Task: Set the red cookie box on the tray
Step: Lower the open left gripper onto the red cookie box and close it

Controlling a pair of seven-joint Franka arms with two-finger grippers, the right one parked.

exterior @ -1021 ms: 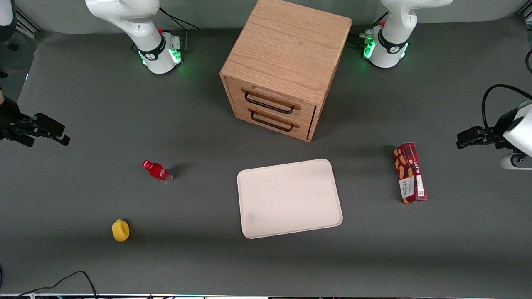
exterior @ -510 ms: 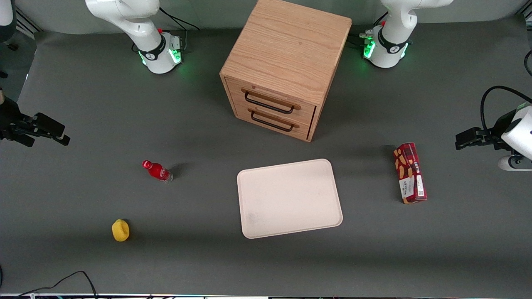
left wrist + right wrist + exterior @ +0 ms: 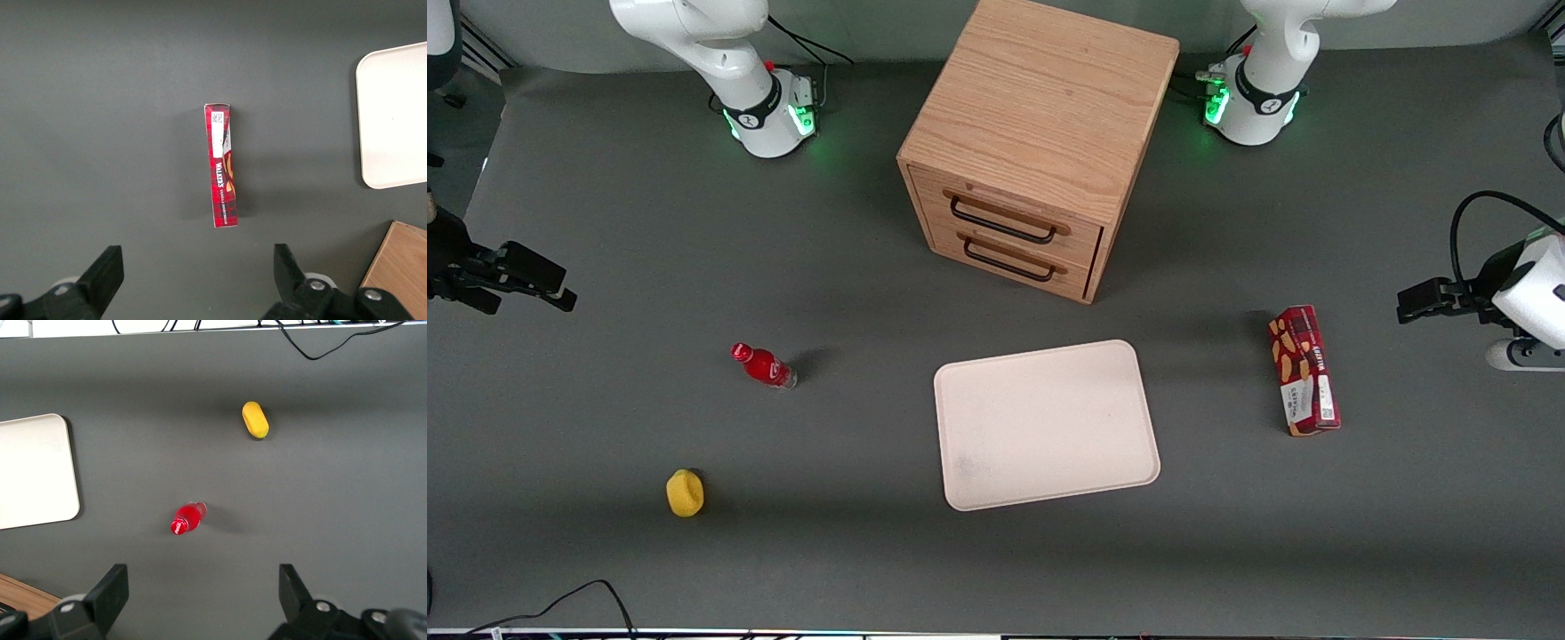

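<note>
The red cookie box (image 3: 1304,369) stands on its narrow side on the grey table, beside the tray (image 3: 1047,425) toward the working arm's end, with a gap of bare table between them. In the left wrist view the red cookie box (image 3: 222,167) stands on its narrow side, white label at one end, and a rounded corner of the tray (image 3: 393,113) shows. My gripper (image 3: 1408,302) hovers above the table near the working arm's end, well apart from the box. It is open (image 3: 197,280), its fingers (image 3: 107,275) spread wide with nothing between them.
A wooden two-drawer cabinet (image 3: 1040,151) stands farther from the front camera than the tray. A small red bottle (image 3: 763,365) and a yellow object (image 3: 685,493) lie toward the parked arm's end. A black cable (image 3: 560,600) runs along the near table edge.
My gripper has barely moved, its wrist tilting a little. Box and tray have not moved.
</note>
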